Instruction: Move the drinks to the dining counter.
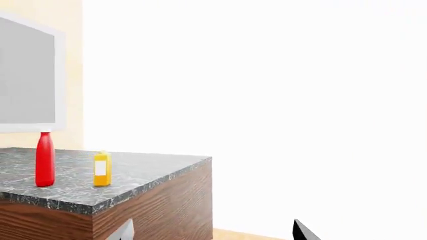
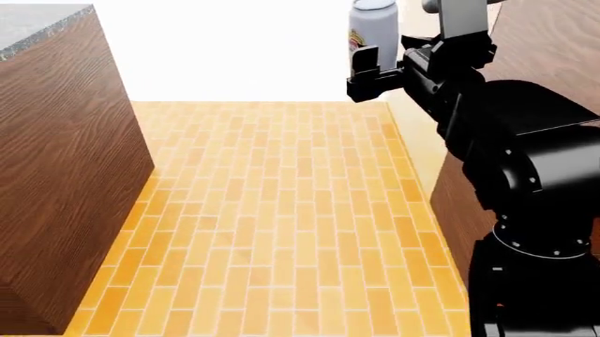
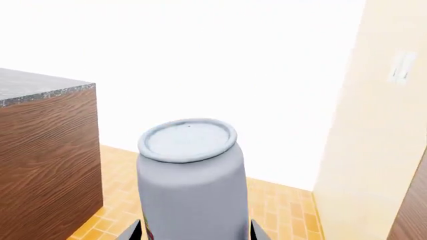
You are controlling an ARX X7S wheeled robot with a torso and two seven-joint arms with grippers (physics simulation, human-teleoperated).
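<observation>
While the right gripper (image 2: 367,70) clamps the silver can (image 2: 372,28) between its dark fingers (image 2: 364,60), the can stands upright in the grasp, held in the air above the brick-patterned floor (image 2: 281,210) and well clear of any surface. From the right wrist view the can (image 3: 190,185) fills the foreground, its round lid facing up and a sliver of red-yellow label showing low on its side, with a fingertip (image 3: 257,231) pressed against each flank. Behind it, the black right arm (image 2: 525,161) runs back toward the robot's body at the right side of the head view.

Only two fingertips of the left gripper (image 1: 213,232) peek into the left wrist view, both black (image 1: 303,232), standing far apart with nothing between them, so that pincer is released.

Beyond them sits the dining counter (image 1: 153,170), a grey-black marble top over flat dark-wood panels. On it stand the red bottle (image 1: 45,160) and, near it, the yellow-orange carton (image 1: 101,169), both upright and apart from each other. A grey panel in a white frame (image 1: 30,75) hangs behind the bottle. In the head view the counter's wooden side (image 2: 66,175) rises at the left.
</observation>
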